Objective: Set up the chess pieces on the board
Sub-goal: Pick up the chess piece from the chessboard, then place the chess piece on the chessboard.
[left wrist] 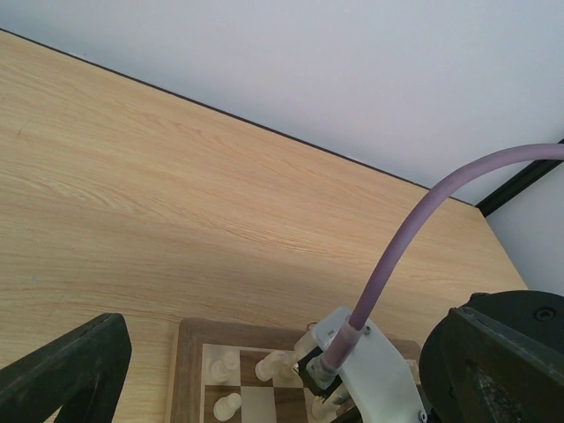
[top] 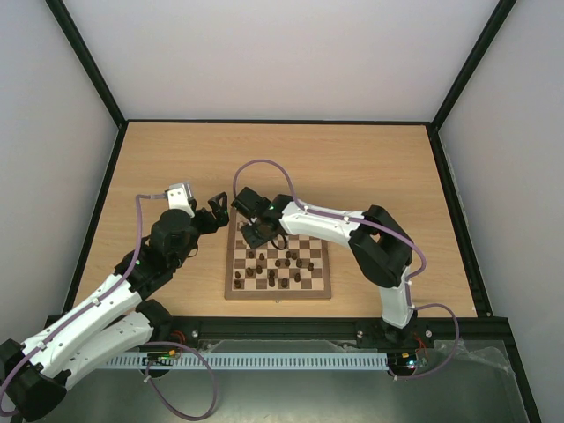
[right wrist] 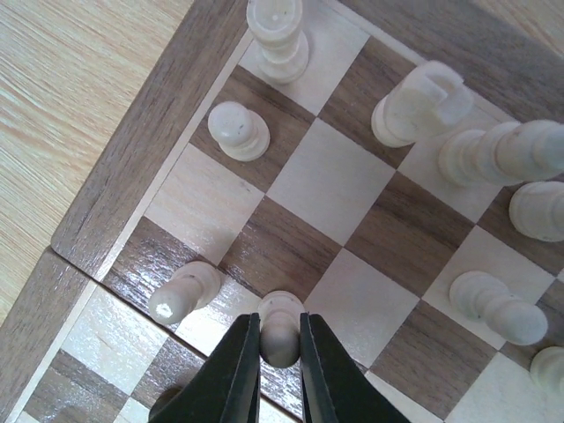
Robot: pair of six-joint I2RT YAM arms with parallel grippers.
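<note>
The board lies in front of both arms with dark brown pieces scattered over its middle. In the right wrist view my right gripper is shut on a cream pawn, upright and low over the board near its left edge. Another cream pawn stands just left of it, and more cream pieces fill the far rows. My left gripper hovers open and empty beside the board's far left corner; both fingers show in the left wrist view.
The right arm's white wrist and purple cable hang over the board's far rows. Bare wooden tabletop lies beyond the board, bounded by a black frame and white walls.
</note>
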